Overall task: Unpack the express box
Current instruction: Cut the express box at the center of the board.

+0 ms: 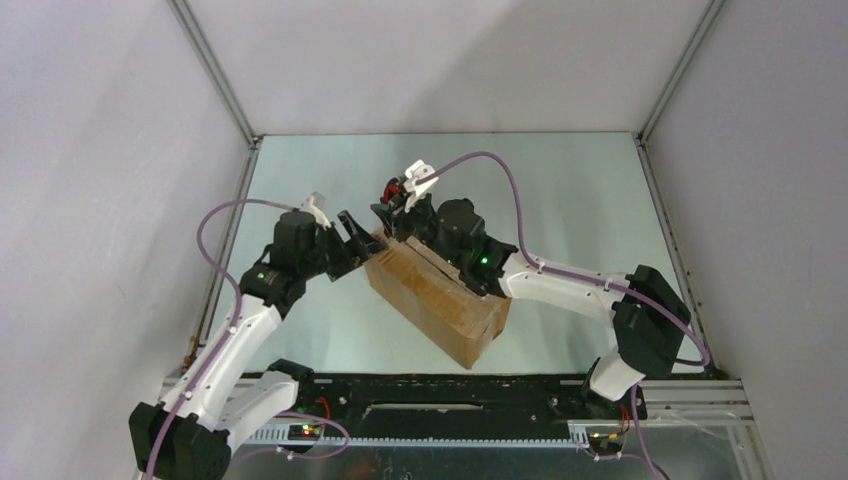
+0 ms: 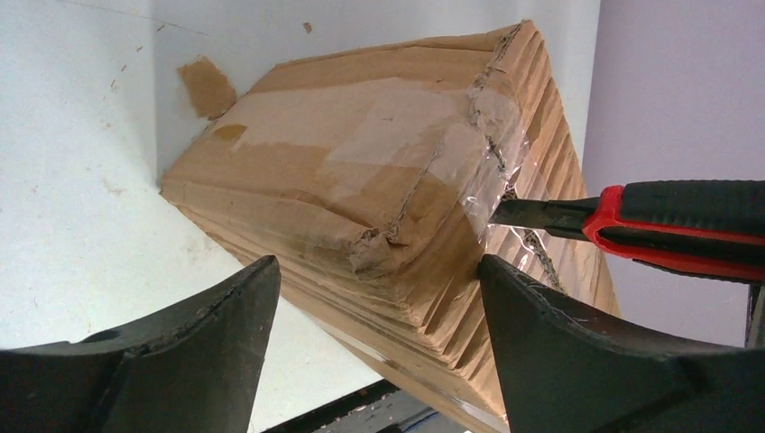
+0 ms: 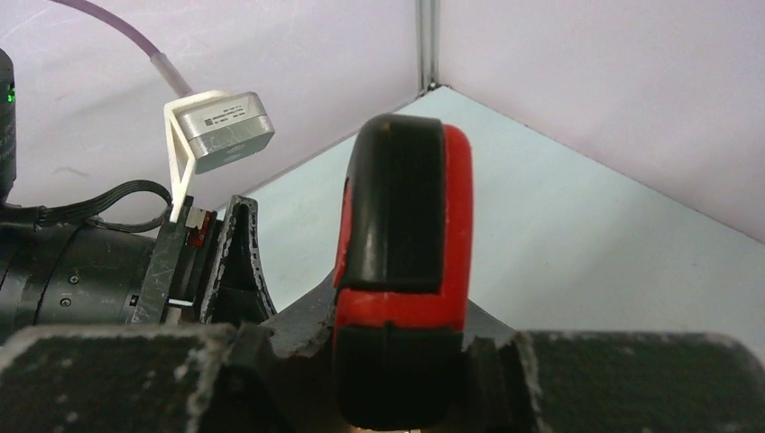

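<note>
I see the express box (image 1: 437,293) lying slantwise on the pale, faintly glossy tabletop (image 1: 570,200), between my two arms. Around it are plain lilac-grey walls (image 1: 90,150) joined by metal corner posts (image 1: 215,70). My left jaws stand released, astride the box's taped far end. My right jaws are clenched on the red-handled utility knife (image 2: 672,225), its blade tip at that end's clear tape.

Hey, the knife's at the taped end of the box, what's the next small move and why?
Probably close the left fingers on the end of the express box. They stand open either side of it while the utility knife in the right fingers has its blade at the tape; bracing the box first should steady the cut.
</note>
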Action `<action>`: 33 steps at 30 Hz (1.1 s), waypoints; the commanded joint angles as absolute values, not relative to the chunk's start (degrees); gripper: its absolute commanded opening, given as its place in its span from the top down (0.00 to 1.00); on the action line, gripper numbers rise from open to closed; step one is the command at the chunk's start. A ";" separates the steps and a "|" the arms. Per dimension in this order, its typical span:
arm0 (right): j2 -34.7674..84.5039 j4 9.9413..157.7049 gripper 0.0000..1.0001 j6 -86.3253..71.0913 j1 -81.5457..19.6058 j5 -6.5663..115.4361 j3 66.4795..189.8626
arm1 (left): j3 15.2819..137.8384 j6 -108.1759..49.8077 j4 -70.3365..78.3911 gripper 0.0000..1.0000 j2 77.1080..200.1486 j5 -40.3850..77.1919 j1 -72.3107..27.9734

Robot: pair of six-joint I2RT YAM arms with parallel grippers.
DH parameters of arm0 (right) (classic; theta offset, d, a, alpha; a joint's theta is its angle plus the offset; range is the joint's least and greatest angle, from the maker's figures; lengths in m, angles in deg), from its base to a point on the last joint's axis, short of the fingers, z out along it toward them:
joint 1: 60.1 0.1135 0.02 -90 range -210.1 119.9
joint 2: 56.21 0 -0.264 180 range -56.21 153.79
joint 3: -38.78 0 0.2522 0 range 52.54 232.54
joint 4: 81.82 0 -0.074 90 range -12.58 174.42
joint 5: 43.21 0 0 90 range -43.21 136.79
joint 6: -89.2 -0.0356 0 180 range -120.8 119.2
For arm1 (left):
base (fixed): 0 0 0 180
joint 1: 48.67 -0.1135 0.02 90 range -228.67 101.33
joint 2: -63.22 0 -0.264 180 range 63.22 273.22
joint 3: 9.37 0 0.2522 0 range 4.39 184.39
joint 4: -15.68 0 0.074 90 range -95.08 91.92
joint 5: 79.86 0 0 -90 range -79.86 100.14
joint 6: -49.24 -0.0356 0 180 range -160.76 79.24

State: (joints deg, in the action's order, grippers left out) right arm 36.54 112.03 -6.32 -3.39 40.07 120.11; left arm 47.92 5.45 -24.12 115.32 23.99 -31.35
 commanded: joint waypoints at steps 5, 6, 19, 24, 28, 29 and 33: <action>31.44 119.07 1.00 -3.51 -3.20 35.70 117.10 | 46.23 7.49 -24.03 0.16 114.33 20.08 -31.39; 31.15 119.27 1.00 -3.48 -3.18 35.68 116.97 | 46.29 7.53 -23.96 0.15 113.87 20.11 -31.44; 31.94 119.11 1.00 -2.52 -3.08 37.21 116.91 | 53.41 4.63 -28.37 0.08 112.58 19.36 -32.84; 32.38 118.69 1.00 -2.38 -3.04 37.44 116.93 | 53.79 2.95 -30.45 0.10 111.10 18.73 -34.73; 32.47 118.75 1.00 -1.79 -2.54 37.21 116.94 | 52.49 2.80 -30.08 0.16 111.76 18.66 -35.26; 32.49 118.55 1.00 -1.77 -2.41 37.28 116.91 | 52.14 2.95 -29.74 0.17 112.00 18.56 -35.25; 32.39 118.68 1.00 -1.27 -2.02 36.71 116.19 | 50.84 3.63 -28.69 0.22 112.42 17.40 -35.35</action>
State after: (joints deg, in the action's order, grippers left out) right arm 33.56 115.82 -2.69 -2.78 37.52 116.70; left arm 50.28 4.21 -29.91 112.11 19.16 -34.82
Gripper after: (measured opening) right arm 0.272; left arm 0.804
